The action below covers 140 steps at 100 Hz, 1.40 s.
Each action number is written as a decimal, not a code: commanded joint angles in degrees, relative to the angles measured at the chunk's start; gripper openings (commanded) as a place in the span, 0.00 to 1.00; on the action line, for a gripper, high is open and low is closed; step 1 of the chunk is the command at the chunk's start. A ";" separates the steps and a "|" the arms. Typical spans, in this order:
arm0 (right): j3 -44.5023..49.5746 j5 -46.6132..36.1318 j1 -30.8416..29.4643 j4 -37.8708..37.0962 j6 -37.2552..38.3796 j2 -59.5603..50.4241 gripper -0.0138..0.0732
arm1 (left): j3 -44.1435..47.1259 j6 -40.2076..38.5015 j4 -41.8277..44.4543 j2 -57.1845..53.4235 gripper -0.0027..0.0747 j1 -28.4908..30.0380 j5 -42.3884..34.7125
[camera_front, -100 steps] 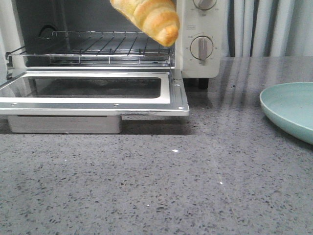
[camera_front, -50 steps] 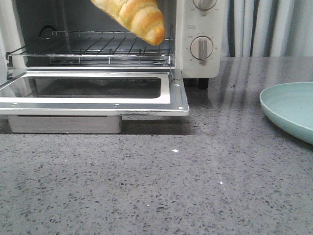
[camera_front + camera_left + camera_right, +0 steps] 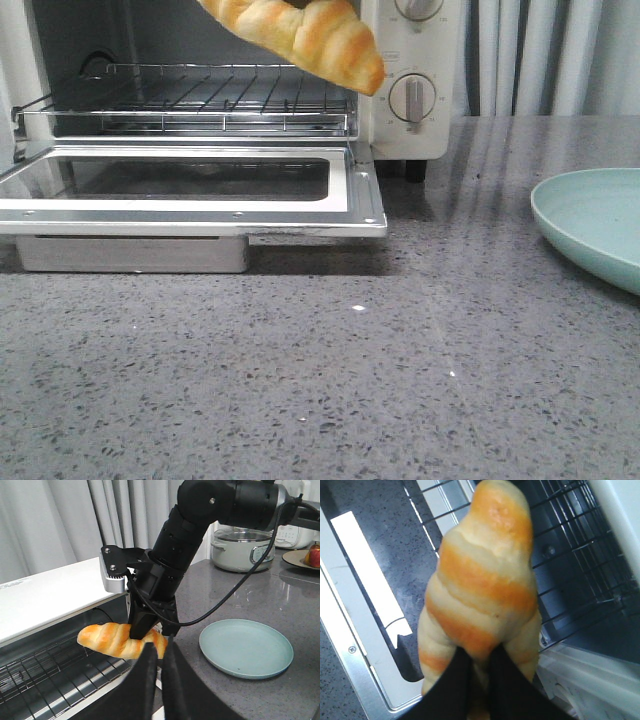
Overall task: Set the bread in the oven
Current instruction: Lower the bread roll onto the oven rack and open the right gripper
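The bread (image 3: 310, 35), golden-orange with pale stripes, hangs tilted in the air before the open oven (image 3: 415, 140). It is above the front of the wire rack (image 3: 200, 95) and the dropped door (image 3: 200, 205). Its lower tip overlaps the knob panel. My right gripper (image 3: 480, 655) is shut on the bread (image 3: 485, 580), and it shows in the left wrist view (image 3: 150, 627) gripping the bread (image 3: 107, 637) from above. My left gripper (image 3: 160, 652) is shut and empty, off to the side of the oven's front. Neither gripper shows in the front view.
A pale green plate (image 3: 600, 220) lies on the grey counter to the right of the oven, also in the left wrist view (image 3: 245, 647). A lidded pot (image 3: 240, 547) and a dish with fruit (image 3: 312, 555) stand farther off. Curtains hang behind.
The bread first shifted left, then swung back right. Its lower tip is now farther right, over the knob panel. The oven and plate have not moved.
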 commanded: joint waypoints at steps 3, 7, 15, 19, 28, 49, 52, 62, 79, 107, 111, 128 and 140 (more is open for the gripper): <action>-2.20 0.57 0.41 -0.68 -2.60 -2.64 0.07 | -1.76 -0.09 -1.92 0.78 0.01 0.05 -3.42; -2.20 0.23 0.56 -0.68 -2.94 -2.49 0.07 | -1.76 -0.09 -1.92 0.78 0.01 0.05 -3.42; -2.58 0.01 0.70 -0.82 -3.19 -2.05 0.07 | -1.76 -0.09 -1.92 0.78 0.01 0.05 -3.42; -2.58 -0.23 0.85 -1.21 -3.17 -1.81 0.07 | -1.76 -0.09 -1.92 0.78 0.01 0.05 -3.42; -2.60 -0.53 0.98 -2.13 -3.21 -1.26 0.07 | -1.76 -0.09 -1.92 0.78 0.01 0.05 -3.42; -3.74 -2.43 1.11 -3.81 -3.21 -0.43 0.07 | -1.76 -0.09 -1.92 0.78 0.01 0.05 -3.42; -4.45 -2.40 1.11 -3.81 -3.21 -0.14 0.07 | -1.76 -0.09 -1.92 0.78 0.01 0.05 -3.42; -6.84 -2.66 1.15 -3.81 -3.21 0.82 0.07 | -1.76 -0.09 -1.92 0.78 0.01 0.05 -3.42; -10.25 -2.14 1.64 -3.84 -3.21 2.97 0.07 | -1.76 -0.09 -1.92 0.78 0.01 0.05 -3.42; -10.50 -2.99 2.30 -4.40 -3.21 4.94 0.07 | -1.76 0.01 -1.92 0.78 0.01 0.05 -3.42; -10.50 -3.23 2.30 -4.49 -3.21 5.04 0.07 | -1.76 0.01 -1.92 0.78 0.01 0.05 -3.42; -10.54 -5.16 2.30 -5.66 -3.21 5.04 0.07 | -1.76 0.01 -1.92 0.78 0.01 0.05 -3.42; -10.54 -6.00 2.30 -5.66 -3.21 5.04 0.07 | -1.76 0.01 -1.92 0.78 0.01 0.05 -3.42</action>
